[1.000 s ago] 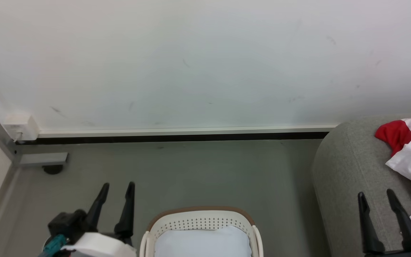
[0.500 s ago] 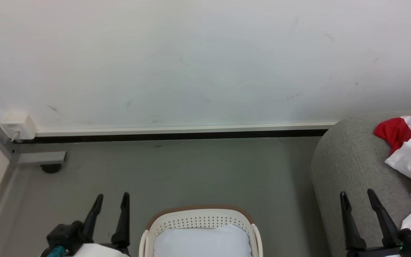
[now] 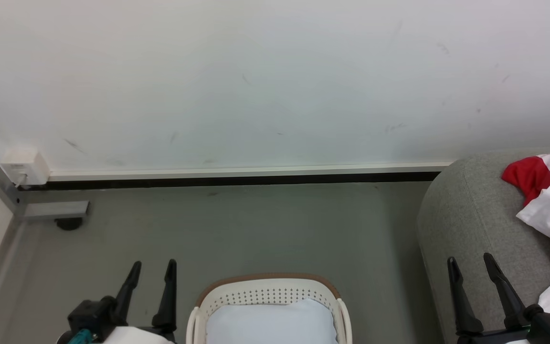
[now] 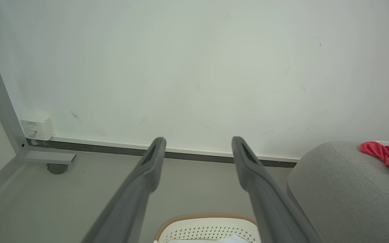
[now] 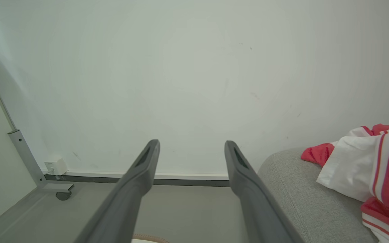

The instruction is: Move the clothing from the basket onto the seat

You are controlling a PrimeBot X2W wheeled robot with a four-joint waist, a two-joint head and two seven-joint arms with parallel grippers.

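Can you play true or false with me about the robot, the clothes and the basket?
The clothing lies on the seat. True.
The basket is piled with red clothing. False: the basket's visible part shows a pale pad.
The left gripper and right gripper are both open. True.
The right gripper grips the clothing. False: it is empty.

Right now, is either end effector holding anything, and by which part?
Nothing is held. The left end effector and right end effector are both open and empty; the red and white fabric clothing lies on the light grey fabric sofa.
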